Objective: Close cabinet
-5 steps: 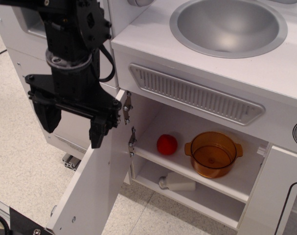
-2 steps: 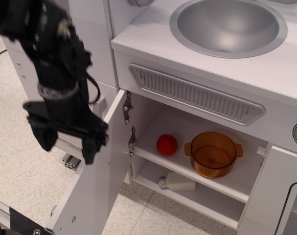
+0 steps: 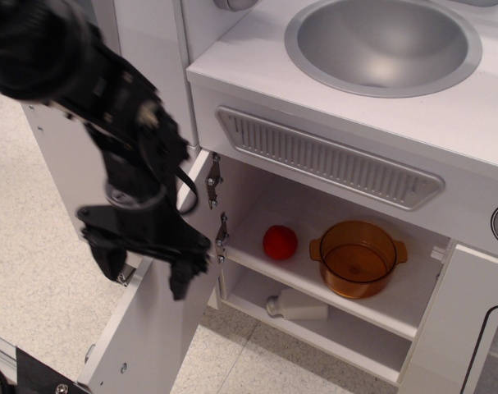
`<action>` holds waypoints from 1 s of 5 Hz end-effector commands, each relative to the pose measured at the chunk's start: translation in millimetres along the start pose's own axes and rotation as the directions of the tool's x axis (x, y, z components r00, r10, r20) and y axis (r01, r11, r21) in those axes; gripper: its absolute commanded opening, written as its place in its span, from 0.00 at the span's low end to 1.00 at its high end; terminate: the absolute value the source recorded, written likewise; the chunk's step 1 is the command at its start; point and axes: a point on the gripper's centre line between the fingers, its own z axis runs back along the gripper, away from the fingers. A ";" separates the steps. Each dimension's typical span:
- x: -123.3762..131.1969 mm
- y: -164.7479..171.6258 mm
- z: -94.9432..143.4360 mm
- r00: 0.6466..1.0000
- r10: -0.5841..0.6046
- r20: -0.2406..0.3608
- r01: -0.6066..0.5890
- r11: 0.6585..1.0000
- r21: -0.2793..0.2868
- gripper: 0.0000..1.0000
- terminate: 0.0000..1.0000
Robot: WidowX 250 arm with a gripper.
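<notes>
Observation.image is your only view, and it looks down on the front left corner of the white toy-kitchen worktop [image 3: 257, 49]. You see the round grey sink [image 3: 383, 45] set into the worktop near its front edge, and a long ribbed vent panel [image 3: 326, 158] on the face just under that edge.

Below the vent, the cabinet [image 3: 331, 271] stands open. Its wide white door [image 3: 154, 324] swings out toward the lower left, hung on two metal hinges [image 3: 215, 209] at the left side of the opening. On the upper inner shelf you find a red ball [image 3: 280, 242] and, to its right and apart from it, a clear orange pot [image 3: 357, 258] with two small handles. On the lower shelf a white bottle [image 3: 298, 306] lies on its side.

Your black arm comes in from the upper left, somewhat blurred. The hand [image 3: 143, 269] hangs over the top edge of the open door, near the hinges, with its two dark fingers [image 3: 185, 273] spread apart and gripping nothing. You cannot tell whether a finger touches the door.

At the lower right, part of another white door with a black-outlined window [image 3: 478, 328] shows.
</notes>
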 end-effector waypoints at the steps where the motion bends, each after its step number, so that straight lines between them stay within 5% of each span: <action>1: -0.1 -55.0 -2.2 1.000 0.012 0.023 -0.010 0.997 -0.071 1.00 0.00; 3: 15.0 -112.7 19.4 0.998 0.002 0.067 0.009 0.988 -0.152 1.00 0.00; 5: -4.6 -55.9 69.6 0.994 -0.054 0.100 0.075 0.973 -0.218 1.00 0.00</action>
